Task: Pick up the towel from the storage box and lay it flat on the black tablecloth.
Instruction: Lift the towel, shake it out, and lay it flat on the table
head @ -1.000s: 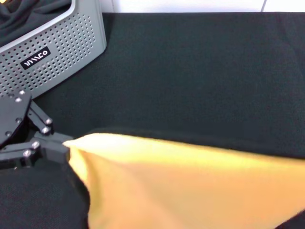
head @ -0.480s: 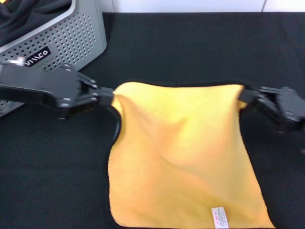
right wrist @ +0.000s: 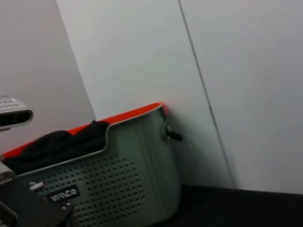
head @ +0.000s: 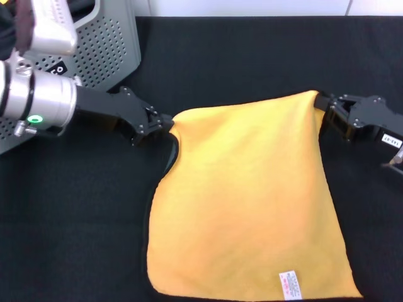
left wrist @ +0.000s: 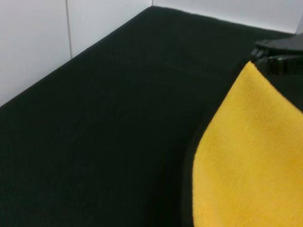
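The towel [head: 245,195] shows its yellow-orange face with a white care tag [head: 290,284] near the front edge. It is stretched between both grippers over the black tablecloth [head: 252,56]. My left gripper [head: 165,123] is shut on the towel's far left corner. My right gripper [head: 322,104] is shut on its far right corner. The towel's near part hangs down toward the front edge of the picture. In the left wrist view the towel [left wrist: 251,156] shows with the right gripper's fingers [left wrist: 277,56] at its corner. The storage box [head: 110,44] stands at the far left.
The grey perforated box holds a dark folded cloth, seen in the right wrist view [right wrist: 57,144]; the box [right wrist: 128,179] has an orange-red inner rim. A white wall [head: 252,6] runs behind the table. The left arm's silver wrist [head: 38,100] is in front of the box.
Both grippers have moved away from me and downward with the towel. The left arm's silver wrist has come into view. The towel lies lower over the tablecloth.
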